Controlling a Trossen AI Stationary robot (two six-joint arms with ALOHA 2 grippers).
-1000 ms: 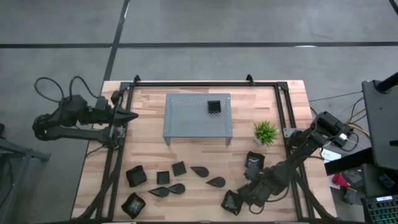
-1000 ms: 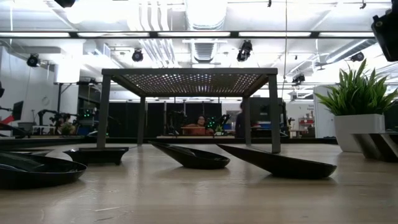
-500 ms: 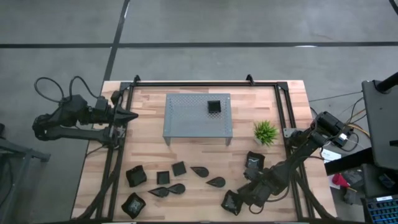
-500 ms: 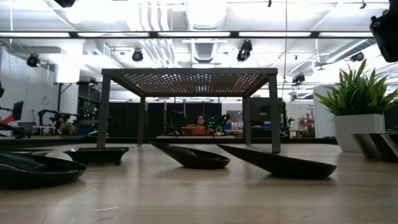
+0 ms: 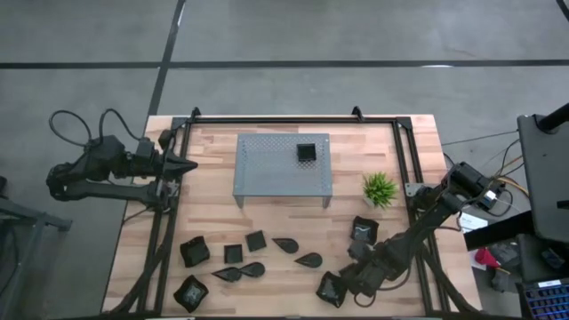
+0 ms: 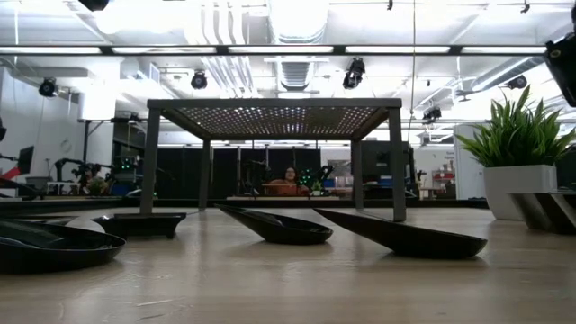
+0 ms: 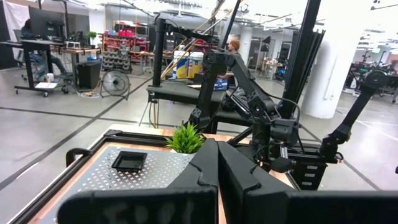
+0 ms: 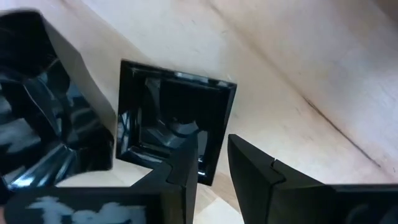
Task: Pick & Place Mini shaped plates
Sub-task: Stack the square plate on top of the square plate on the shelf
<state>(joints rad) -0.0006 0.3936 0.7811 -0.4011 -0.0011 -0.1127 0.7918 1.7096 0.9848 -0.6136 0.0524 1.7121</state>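
Right gripper is down low at the near right corner of the table, and from the wrist view we'd say its fingers are parted a little, straddling the near rim of a square plate without squeezing it yet. That plate sits flat on the wood right in front of the fingertips, with another shiny black dish touching or nearly touching it on one side. More plates lie scattered off to the gripper's side, and one small square plate is already up on the grey perforated rack, well ahead of the hand.

For a clean pick we'd want one finger inside the rim and one outside, then close gently so the plate doesn't skid or knock its neighbour. Lift straight up before swinging toward the rack, and steer clear of the green plant.

Left gripper waits clenched shut at the far left edge
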